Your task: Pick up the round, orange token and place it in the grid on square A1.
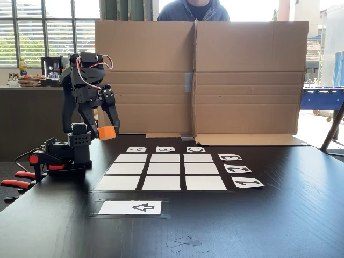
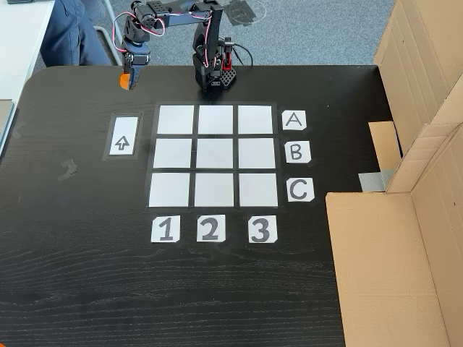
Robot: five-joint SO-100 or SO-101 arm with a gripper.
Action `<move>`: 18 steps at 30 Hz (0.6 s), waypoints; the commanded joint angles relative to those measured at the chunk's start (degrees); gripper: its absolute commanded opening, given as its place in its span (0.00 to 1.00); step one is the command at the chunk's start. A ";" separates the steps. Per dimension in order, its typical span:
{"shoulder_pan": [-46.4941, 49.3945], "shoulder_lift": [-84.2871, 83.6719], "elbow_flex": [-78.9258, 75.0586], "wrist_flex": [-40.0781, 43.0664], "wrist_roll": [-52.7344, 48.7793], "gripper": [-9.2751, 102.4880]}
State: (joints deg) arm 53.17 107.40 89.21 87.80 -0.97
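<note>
Token (image 1: 106,132) sits clamped in your end effector (image 1: 107,133), lifted off the desk (image 1: 279,215) left of the grid (image 1: 165,169) in this fixed view. Pickup looks done; carrying it to A1 (image 2: 176,119) remains.

Arrow card (image 2: 122,135) left of grid (image 2: 214,155)

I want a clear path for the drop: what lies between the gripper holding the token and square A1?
In the fixed view from above, only bare black table lies between the gripper, shut on the token, and square A1.
</note>
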 commanded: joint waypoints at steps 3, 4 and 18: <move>-2.29 11.43 11.16 0.09 -0.70 0.18; -2.81 13.10 13.45 0.00 -0.70 0.18; -7.47 23.64 37.18 -2.99 -2.81 0.18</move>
State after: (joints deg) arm 46.05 130.52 125.33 86.04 -3.25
